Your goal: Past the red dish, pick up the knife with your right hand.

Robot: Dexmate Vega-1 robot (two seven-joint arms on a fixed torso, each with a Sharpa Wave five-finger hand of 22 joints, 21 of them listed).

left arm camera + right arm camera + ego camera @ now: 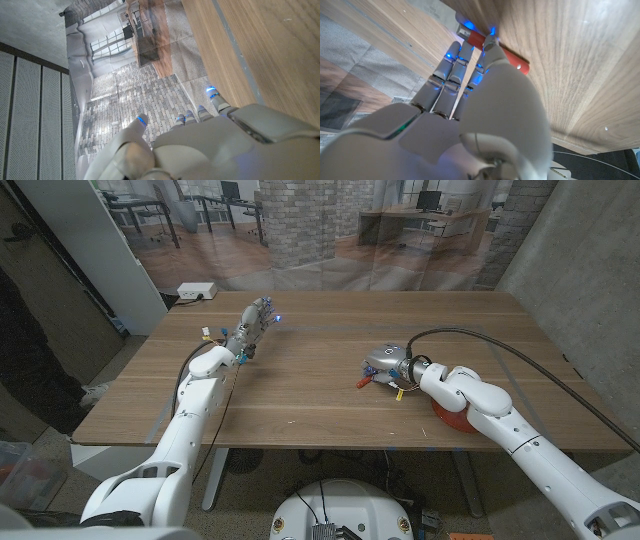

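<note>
Fingers (451, 75) of right hand (385, 365) over knife (501, 51) handle.

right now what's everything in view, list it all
table: one, brown wood, under both arms
knife: one, red handle, on the table at the right hand's fingertips; blade partly visible
red dish: one, on the table's right side, mostly covered by the right forearm
white box: one, with a cable, far left corner of the table
person: one, dark clothes, at the picture's left edge
left hand: grey, fingers extended, holding nothing, far left of the table
right hand: grey, over the knife; whether it grips is unclear
</note>
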